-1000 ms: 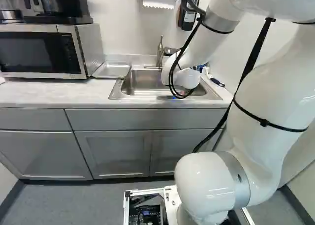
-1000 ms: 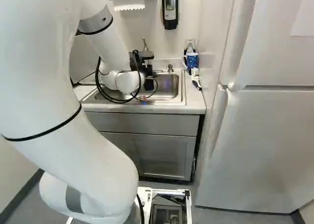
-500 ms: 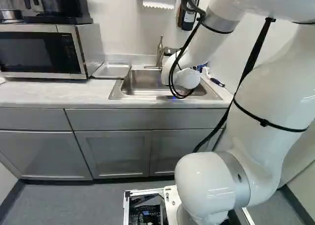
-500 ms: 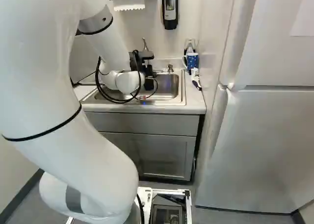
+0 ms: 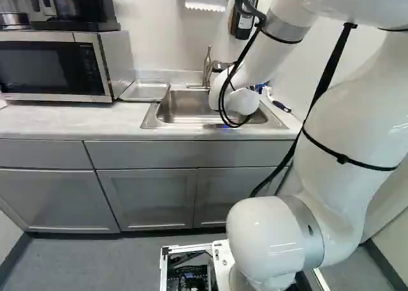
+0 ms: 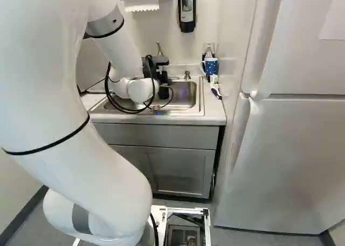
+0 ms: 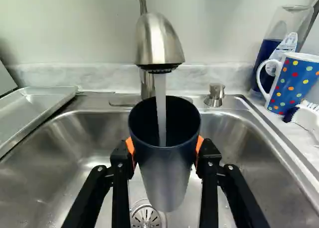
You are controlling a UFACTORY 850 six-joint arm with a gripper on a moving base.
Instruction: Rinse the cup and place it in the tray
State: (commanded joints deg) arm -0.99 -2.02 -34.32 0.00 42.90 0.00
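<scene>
My gripper (image 6: 156, 76) shows as a black body over the sink in the right base view; its fingertips are hidden there. In the wrist view the gripper (image 7: 165, 150) is shut on the cup (image 7: 164, 175), orange pads against both sides. The cup is upright, dark inside, fading to grey toward its base. A stream of water runs from the faucet (image 7: 158, 43) into its open top. The cup hangs above the sink drain (image 7: 145, 217). Beside the sink, the shallow metal tray (image 5: 145, 91) lies on the counter. The arm hides the cup in the left base view.
A polka-dot mug (image 7: 294, 83), a brush (image 7: 305, 116) and a bottle of blue liquid (image 7: 271, 51) stand or lie close to the sink's edge, opposite the tray. The microwave (image 5: 54, 68) is beyond the tray. A refrigerator (image 6: 285, 149) fills the right of the right base view.
</scene>
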